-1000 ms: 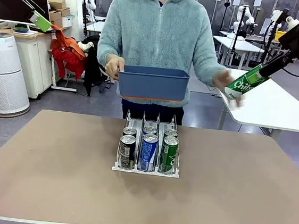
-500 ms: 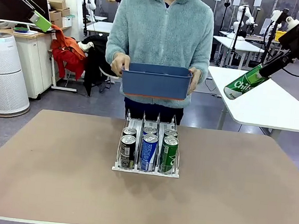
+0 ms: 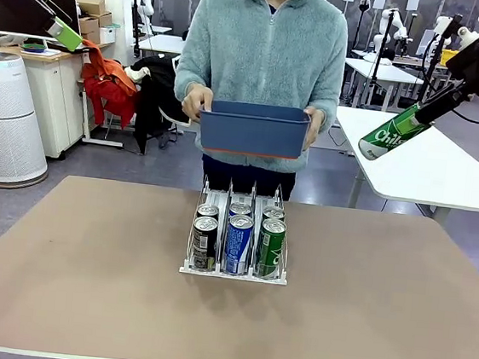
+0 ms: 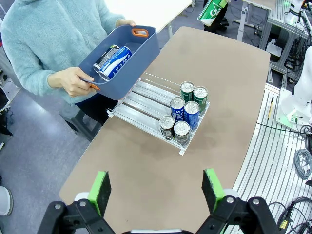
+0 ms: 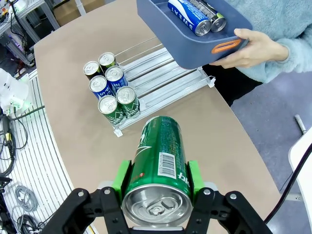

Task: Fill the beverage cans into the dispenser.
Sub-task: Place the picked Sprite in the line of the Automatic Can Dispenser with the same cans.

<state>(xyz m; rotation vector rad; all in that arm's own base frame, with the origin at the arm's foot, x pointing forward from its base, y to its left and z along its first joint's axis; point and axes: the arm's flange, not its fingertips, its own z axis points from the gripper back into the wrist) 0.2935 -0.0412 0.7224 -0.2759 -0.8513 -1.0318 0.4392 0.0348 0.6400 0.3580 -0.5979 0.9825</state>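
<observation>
1. The right gripper [image 5: 157,176] was closed on a slim green aluminium drink can with white lettering [image 5: 158,146]. Its green pads pressed on opposite sides of the can near the silver top. In the front view the green can [image 3: 390,131] hung slanted, high up and above the right part of the table's far edge, top end towards the wrist.
2. The left gripper [image 4: 157,189] stood wide open with nothing between its pads, raised high on the left side.
3. The clear-plastic and white three-lane dispenser [image 3: 232,274] sat mid-table on the brown tabletop [image 3: 82,292]. It held six upright cans [image 3: 238,241] in two rows of three at its near end, and the far part of each lane was bare.
4. Beyond it the person's hands [image 3: 194,103] held a blue rectangular plastic tub [image 3: 251,131] by its ends. At least two loose cans [image 4: 113,59] lay in it, one of them blue.
5. The green can probably handles as a smooth, slippery cylinder with thin walls that dent under a hard squeeze, and with some weight if it is full.
6. A hold across the round body seemed right. Clamped near the top as it was, the low end could swing or slip, so it would need to go upright into a lane's open far end.
</observation>
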